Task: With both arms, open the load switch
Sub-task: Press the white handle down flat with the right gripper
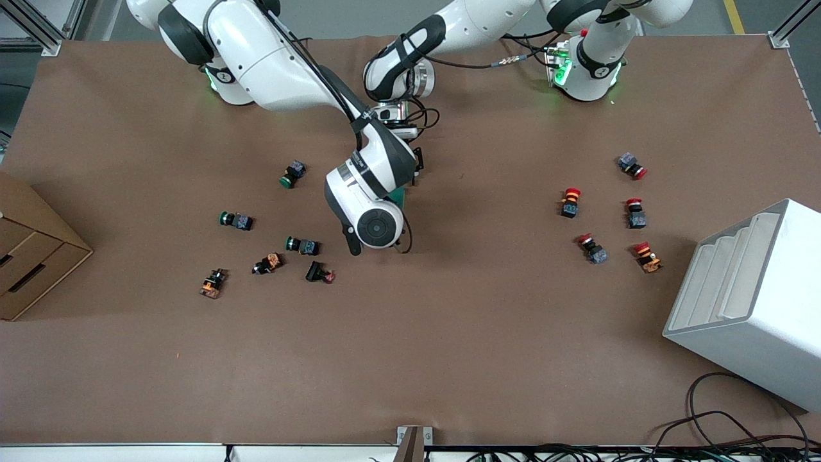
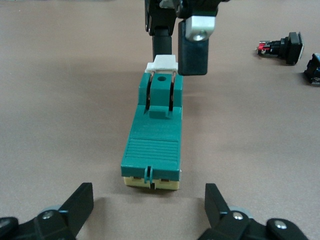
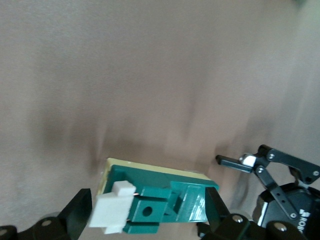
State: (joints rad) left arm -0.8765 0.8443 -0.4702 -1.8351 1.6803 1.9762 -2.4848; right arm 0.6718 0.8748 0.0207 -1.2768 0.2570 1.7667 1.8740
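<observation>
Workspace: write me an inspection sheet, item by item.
Surface: brown table, flat.
Job's things: green load switch lying flat, white handle at one end.
Clutter: green-capped buttons toward the right arm's end; red-capped buttons toward the left arm's end.
Claws: left claw open, at the switch's cream end; right claw open, straddling the handle end.
Cables: bundle at the table's near edge.
Surroundings: cardboard box; white rack.

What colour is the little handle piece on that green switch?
White, atop the load switch; the handle shows best in the left wrist view.
</observation>
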